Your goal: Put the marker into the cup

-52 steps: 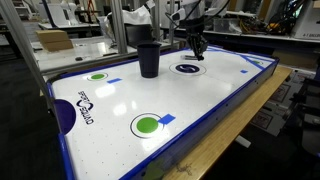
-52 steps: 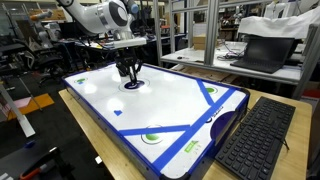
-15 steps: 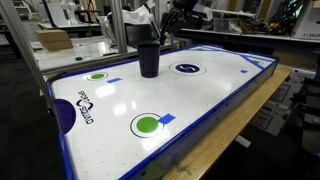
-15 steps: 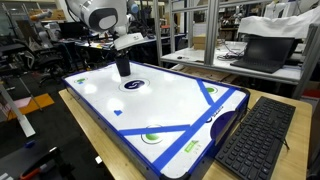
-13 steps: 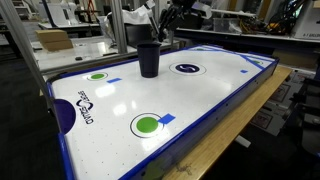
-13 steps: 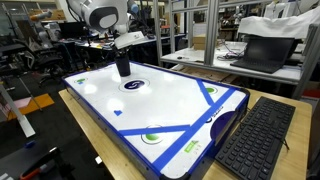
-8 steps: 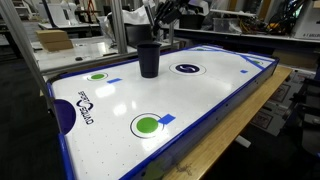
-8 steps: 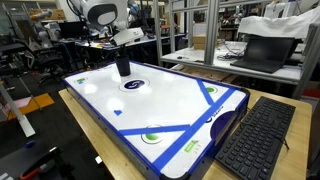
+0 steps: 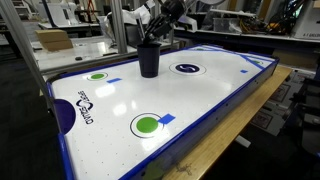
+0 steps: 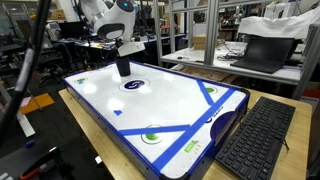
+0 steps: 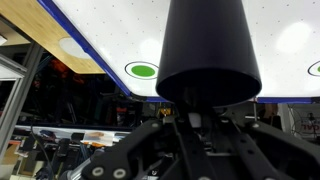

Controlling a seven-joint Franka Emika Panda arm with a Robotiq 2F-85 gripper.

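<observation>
The cup point(image 9: 149, 60) is a tall, nearly black tumbler standing upright at the far end of the white air-hockey table point(image 9: 215, 100); it also shows in the exterior view point(image 10: 121, 67). My gripper point(image 9: 153, 36) hangs tilted just above its rim, as it does in the exterior view point(image 10: 126, 48). In the wrist view the cup point(image 11: 207, 45) fills the middle, with its rim right in front of my gripper point(image 11: 200, 116). A small light piece, which looks like the marker point(image 11: 198, 118), sits pinched between the dark fingers. The marker is too small to make out in both exterior views.
Flat green discs point(image 9: 97, 76) point(image 9: 147, 124) and a printed dark-blue oval logo point(image 9: 187, 68) mark the table top. A raised blue rim point(image 9: 262, 66) runs round it. A keyboard point(image 10: 255, 135) lies beside the table on a wooden bench, with metal frame posts point(image 9: 118, 25) behind.
My gripper has risen from the oval logo and moved over to the cup. In the last second it has tilted and is still moving just above the rim.
</observation>
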